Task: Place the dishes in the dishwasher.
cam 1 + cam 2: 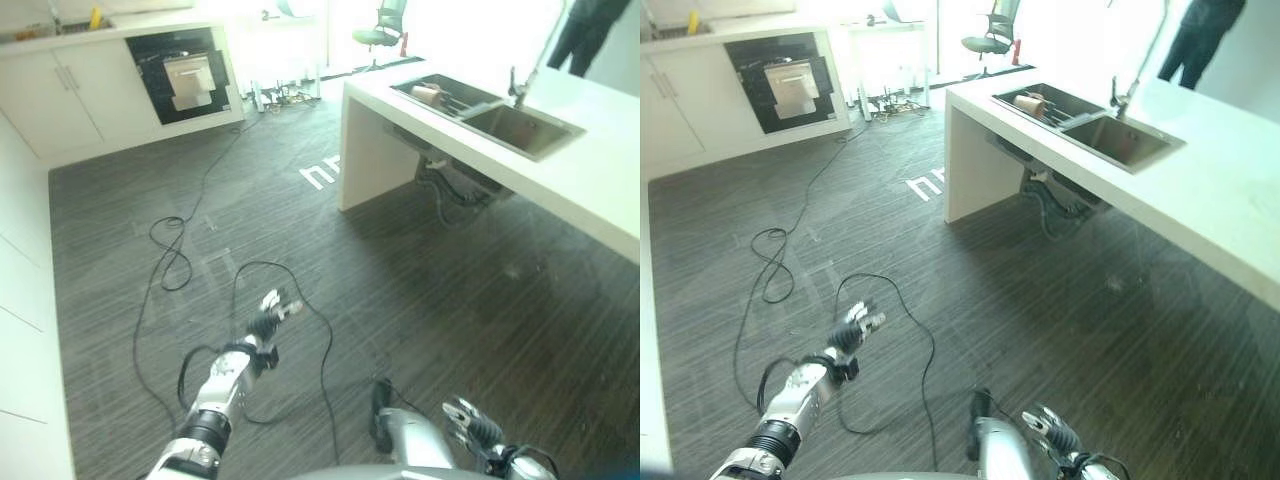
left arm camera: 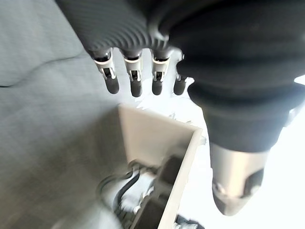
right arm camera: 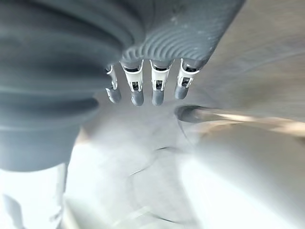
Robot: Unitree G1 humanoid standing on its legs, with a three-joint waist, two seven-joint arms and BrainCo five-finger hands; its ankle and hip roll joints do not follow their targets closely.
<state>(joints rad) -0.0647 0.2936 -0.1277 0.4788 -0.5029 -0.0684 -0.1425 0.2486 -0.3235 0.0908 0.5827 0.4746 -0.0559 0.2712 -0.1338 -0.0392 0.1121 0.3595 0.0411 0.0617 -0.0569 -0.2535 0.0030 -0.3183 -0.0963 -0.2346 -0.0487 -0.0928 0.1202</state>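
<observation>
Right hand (image 1: 472, 424): nearest to me, low at my right side above the floor, fingers (image 3: 137, 88) straight and apart, nothing in it.
Left hand (image 1: 268, 318): low at my left side above the striped grey floor (image 1: 420, 300), fingers (image 2: 135, 82) straight and relaxed, thumb (image 2: 233, 183) standing apart, nothing in it.
Counter (image 1: 590, 170): white island ahead on my right, well apart from both my hands; its end panel (image 2: 152, 138) shows past my left fingers in the left wrist view.
Sink (image 1: 520, 128): double basin set in the counter, with a tap (image 1: 520, 92) at its far edge.
Dishes (image 1: 428, 94): a brownish cup-like piece and a rack of thin bars lie in the farther basin; I cannot tell each one apart.
Dishwasher (image 1: 188, 82): dark appliance opening in the white cabinets (image 1: 70, 95) across the room on my left; I cannot tell for sure that it is the dishwasher.
Person (image 1: 590, 30): dark-clothed, standing beyond the counter.
Office chair (image 1: 382, 25): at the far wall.
</observation>
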